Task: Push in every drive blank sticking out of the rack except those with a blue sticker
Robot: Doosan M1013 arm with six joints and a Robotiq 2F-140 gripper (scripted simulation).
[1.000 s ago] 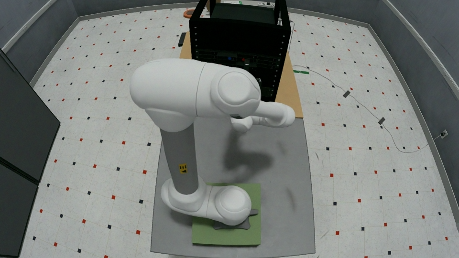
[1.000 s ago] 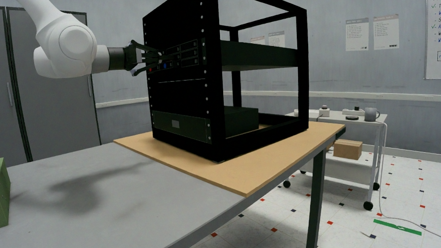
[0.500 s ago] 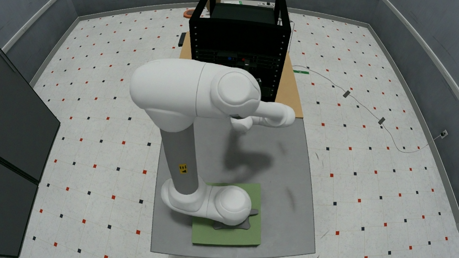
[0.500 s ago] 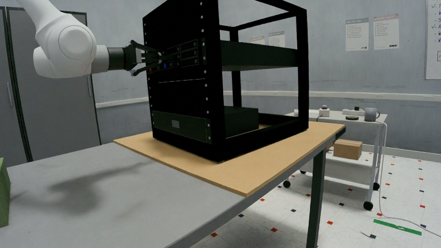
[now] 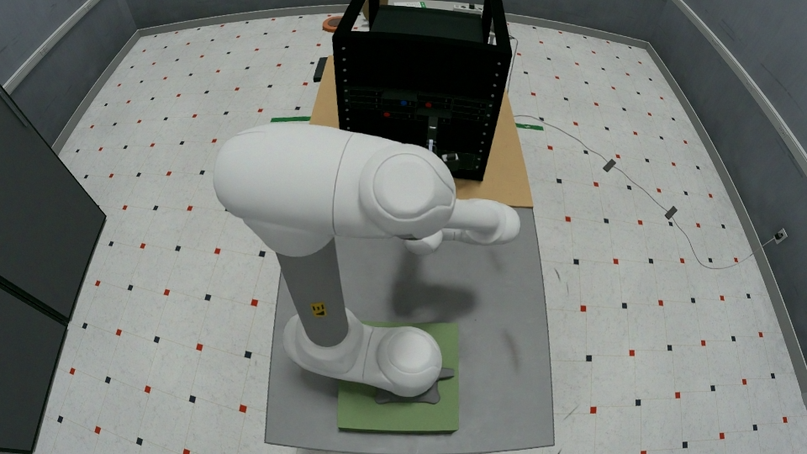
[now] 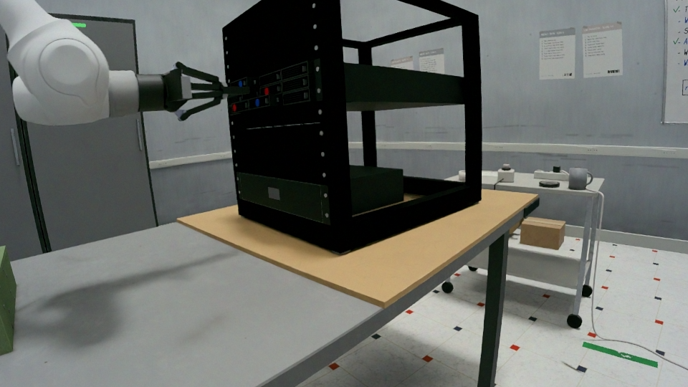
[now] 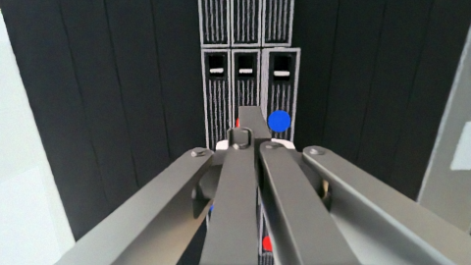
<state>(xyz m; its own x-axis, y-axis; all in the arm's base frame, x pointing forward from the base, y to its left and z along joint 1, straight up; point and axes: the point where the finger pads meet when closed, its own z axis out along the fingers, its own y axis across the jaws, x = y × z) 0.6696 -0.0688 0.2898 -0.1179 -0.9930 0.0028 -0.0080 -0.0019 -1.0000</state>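
- Top view: the arm is seen rising from a green pad on a grey mat, its big elbow housing bent over toward the rack. The forearm is turned forward, and only a thin dark part of the gripper is seen past the elbow, reaching up to the rack's front face. The rack is set on a tan board. On the drive row, a blue sticker and two red ones are made out.

- Exterior view: the wrist is held level, well above the table, with the gripper pointed straight at the rack's upper front. The fingers are brought together into a narrow tip, nothing being held between them. That tip is held back in front of the drive rows. Red and blue stickers are carried by neighbouring blanks. The rack appears upright on the board.

- Wrist view: the view is rolled sideways, so the drive rows run as columns. The closed fingers converge to a tip in front of the drive rows. A blank with a blue sticker is seen just beside it, untouched. Red dots are partly hidden behind the linkage.
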